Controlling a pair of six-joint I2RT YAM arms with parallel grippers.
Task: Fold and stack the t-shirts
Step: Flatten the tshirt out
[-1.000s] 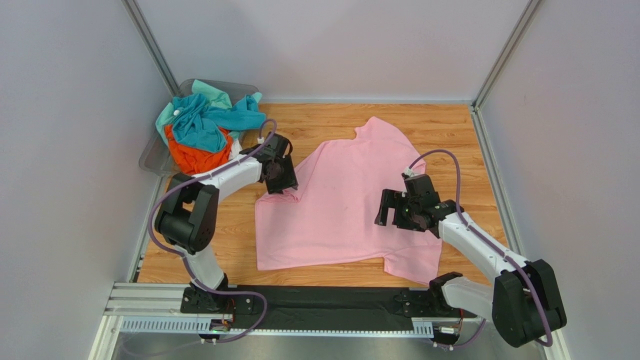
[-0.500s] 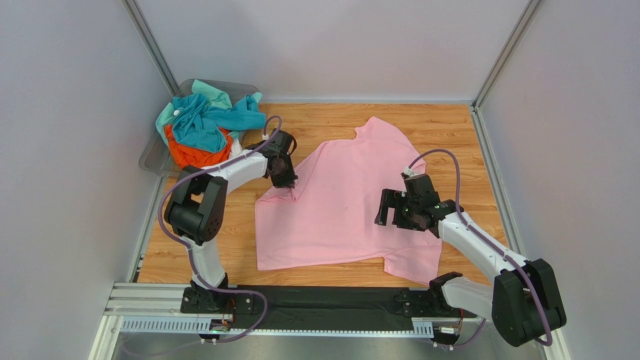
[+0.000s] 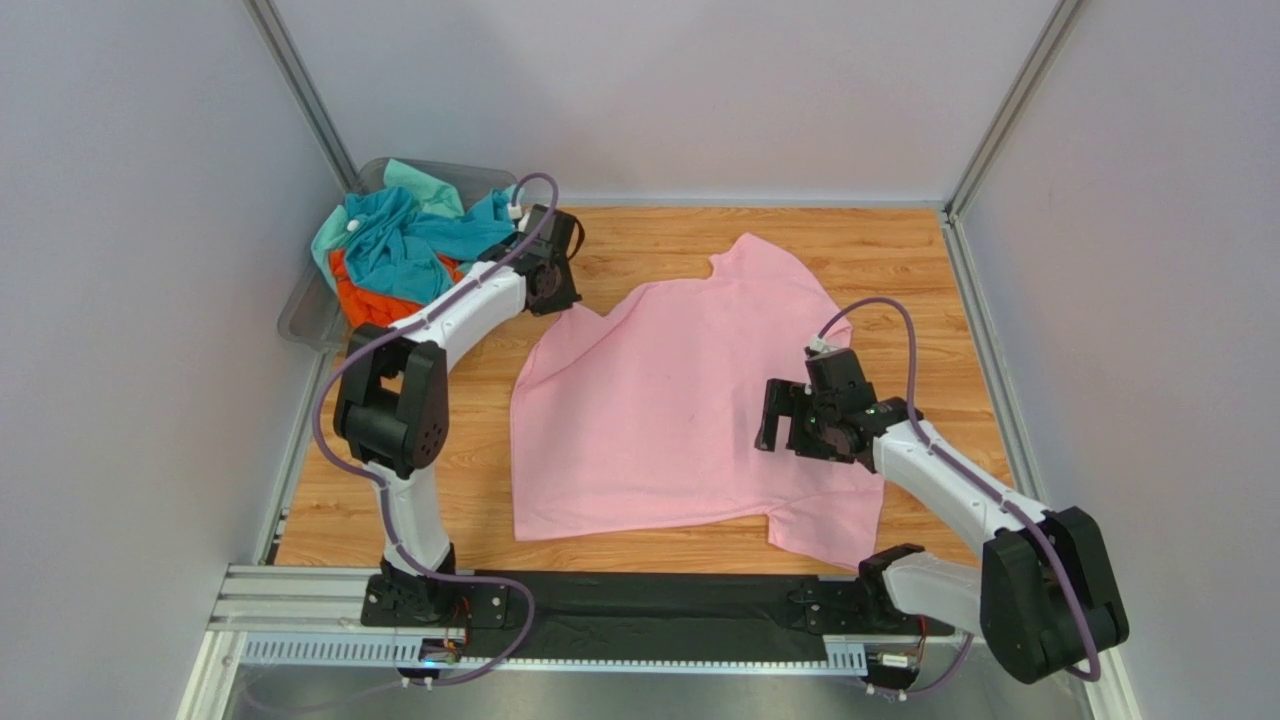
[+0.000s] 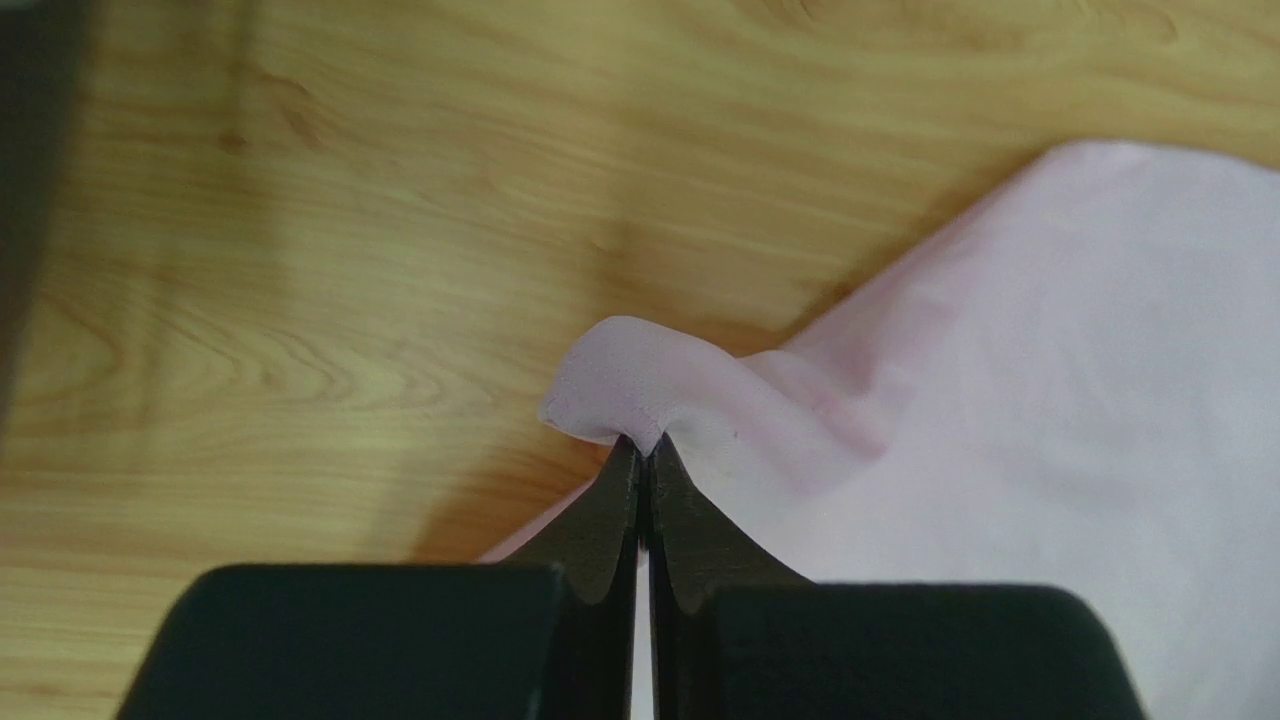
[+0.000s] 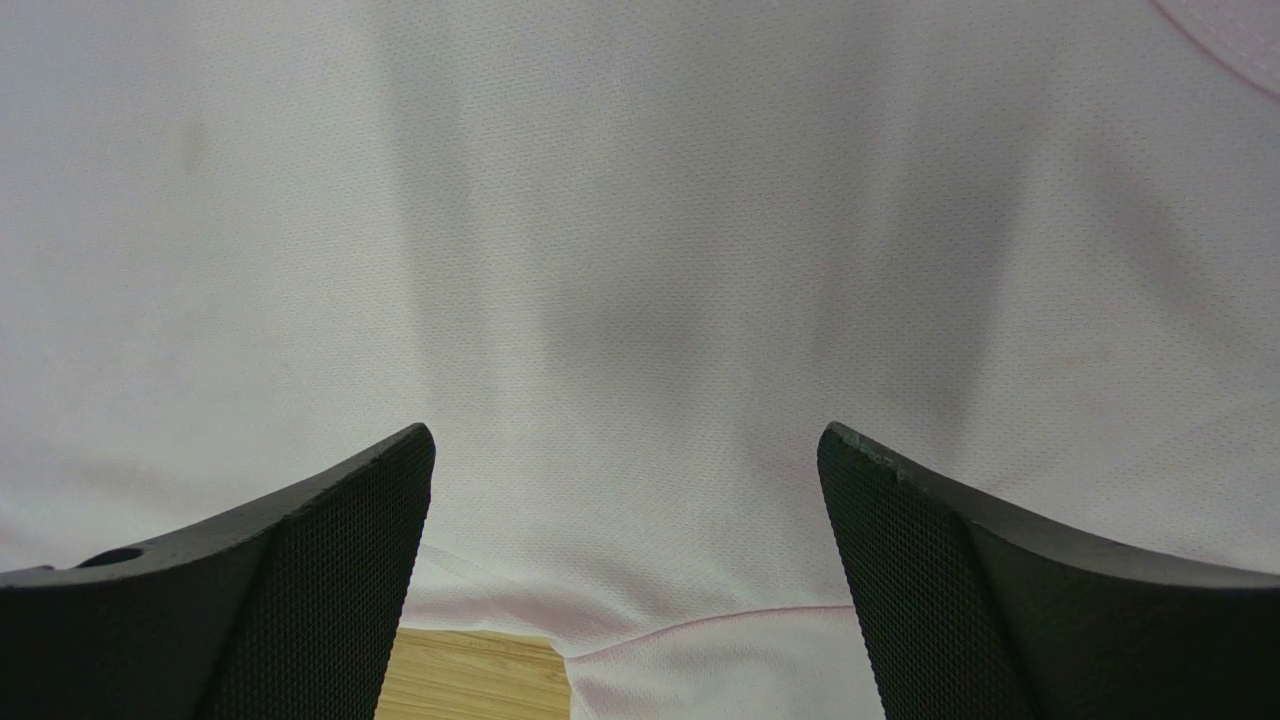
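A light pink t-shirt (image 3: 676, 405) lies spread on the wooden table. My left gripper (image 3: 559, 294) is at the shirt's far-left corner, beside the bin. Its jaws are shut on a small raised fold of the pink t-shirt (image 4: 661, 383), pinched at the left gripper (image 4: 642, 446) tips. Over the shirt's right half, my right gripper (image 3: 781, 423) hovers wide open. In the right wrist view the right gripper (image 5: 624, 480) has mostly flat pink t-shirt (image 5: 631, 225) cloth below its fingers. Teal (image 3: 398, 248), mint green (image 3: 428, 188) and orange (image 3: 383, 312) t-shirts lie heaped in the bin.
A grey translucent plastic bin (image 3: 301, 318) stands at the far-left corner against the wall. White walls with metal rails close in the table on three sides. Bare wood (image 3: 436, 465) shows left of the pink shirt.
My left gripper has shut on the pink shirt's left corner and drawn it back toward the bin, straightening that edge. The right arm has hardly moved.
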